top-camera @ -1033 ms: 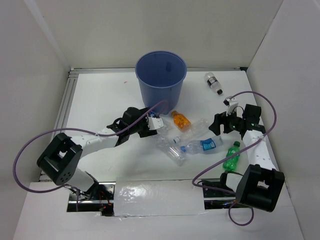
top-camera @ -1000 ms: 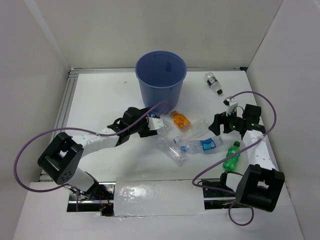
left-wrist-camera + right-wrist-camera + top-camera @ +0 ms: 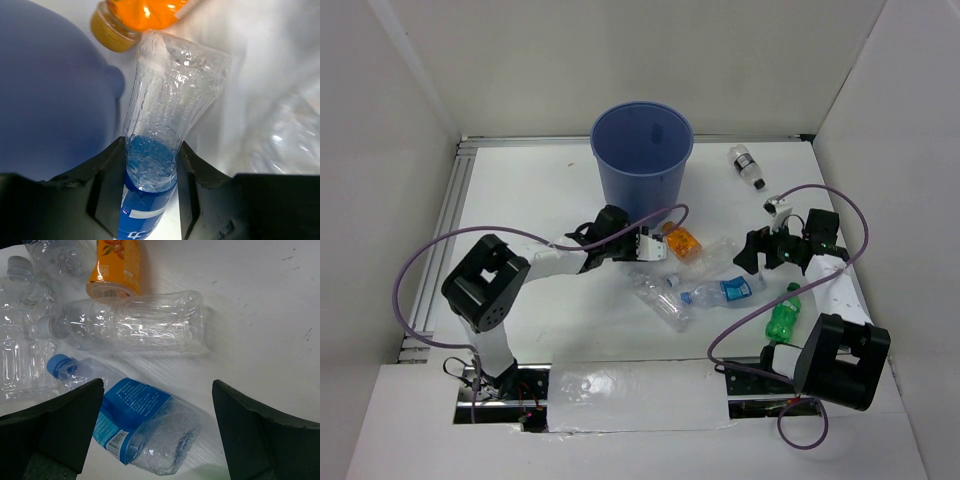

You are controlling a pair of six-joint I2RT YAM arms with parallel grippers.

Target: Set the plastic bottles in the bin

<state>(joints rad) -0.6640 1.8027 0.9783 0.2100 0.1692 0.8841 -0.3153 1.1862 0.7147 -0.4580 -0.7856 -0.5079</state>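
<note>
Bottles (image 3: 660, 300) lying loose on bench (image 3: 520, 200), just before bin (image 3: 642, 150). Left pincer (image 3: 151, 150): grips blue-labelled clear bottle (image 3: 175, 90), beside orange bottle (image 3: 140, 12). Right pincer (image 3: 157, 387): hangs wide open over blue-capped bottle (image 3: 145, 425). Green bottle (image 3: 783, 318) beside right arm.

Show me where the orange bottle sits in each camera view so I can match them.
Top external: orange bottle mid-table, just in front of the bin.
Left wrist: top edge, cap beside the bin's blue wall.
Right wrist: top edge, left of centre; bin not in view.
Shared landmark: the bin, in top and left wrist views only.
</note>
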